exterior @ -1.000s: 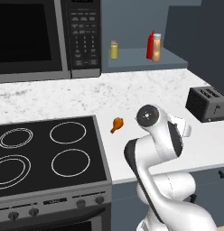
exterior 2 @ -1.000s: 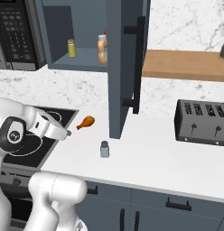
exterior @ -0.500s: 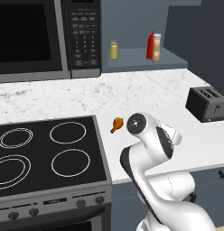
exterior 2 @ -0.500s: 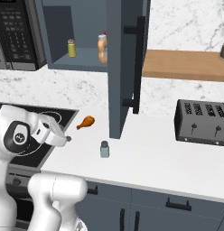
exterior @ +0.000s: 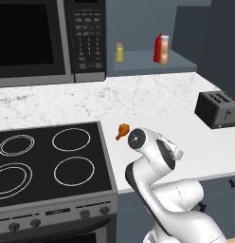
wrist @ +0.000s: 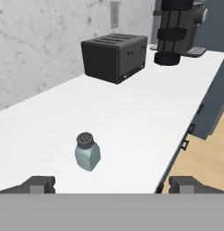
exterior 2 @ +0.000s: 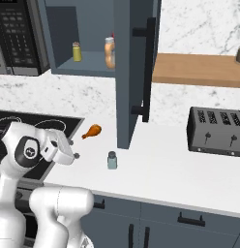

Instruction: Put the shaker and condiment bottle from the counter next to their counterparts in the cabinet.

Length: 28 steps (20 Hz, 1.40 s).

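Observation:
The small grey-blue shaker stands on the white counter just in front of the open cabinet door. In the hand view the shaker sits a little ahead, left of centre between my fingertips. My gripper hangs low to the shaker's left and points at it, open and holding nothing; the open gripper is at the bottom of the hand view. The orange-tan condiment bottle stands in the cabinet beside the red squeeze bottle. The yellow shaker stands further left on that shelf.
A chicken drumstick lies on the counter near the stove. The open cabinet door hangs just behind the shaker. A black toaster stands to the right, with a dark coffee machine beyond it. The microwave is left of the cabinet.
The arm has folded down and leftward in the left base view, bringing the hand lower and a little nearer the grey-blue shaker. The gripper stays open.

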### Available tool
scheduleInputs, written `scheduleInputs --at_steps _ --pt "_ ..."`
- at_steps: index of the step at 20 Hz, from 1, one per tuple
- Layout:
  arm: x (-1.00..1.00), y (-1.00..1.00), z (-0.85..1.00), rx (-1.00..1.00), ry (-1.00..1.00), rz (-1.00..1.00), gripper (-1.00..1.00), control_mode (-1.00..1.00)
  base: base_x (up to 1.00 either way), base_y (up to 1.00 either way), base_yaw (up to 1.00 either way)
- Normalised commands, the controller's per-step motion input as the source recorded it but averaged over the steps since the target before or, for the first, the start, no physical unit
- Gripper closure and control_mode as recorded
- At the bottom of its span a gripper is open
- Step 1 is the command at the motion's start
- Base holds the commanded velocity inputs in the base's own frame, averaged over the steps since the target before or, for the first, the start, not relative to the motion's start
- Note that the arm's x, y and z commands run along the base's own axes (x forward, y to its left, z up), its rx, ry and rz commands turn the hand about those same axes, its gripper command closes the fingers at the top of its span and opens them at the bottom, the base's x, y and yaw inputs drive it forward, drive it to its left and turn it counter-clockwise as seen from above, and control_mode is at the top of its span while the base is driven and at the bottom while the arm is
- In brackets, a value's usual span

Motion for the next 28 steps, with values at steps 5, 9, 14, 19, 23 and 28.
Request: scheduleInputs --at_steps 5,9,14,19,23,28 --pt "0.0 -0.51 -0.68 0.0 -0.23 0.13 -1.0 -1.0 0.0 0.0 0.0" --pt "-0.01 -0.52 -0.68 0.0 -0.15 0.04 -1.0 -1.0 0.0 0.0 0.0" --pt "0.0 -0.29 -0.75 0.0 -0.06 0.08 -1.0 -1.0 0.0 0.0 0.0" --pt "0.0 -0.07 -0.71 -0.02 -0.04 0.11 -1.0 -1.0 0.0 0.0 0.0" --pt "0.02 -0.25 -0.76 0.0 -0.09 0.05 -1.0 -1.0 0.0 0.0 0.0" --pt "0.12 -0.49 -0.78 0.0 -0.1 0.05 -1.0 -1.0 0.0 0.0 0.0"
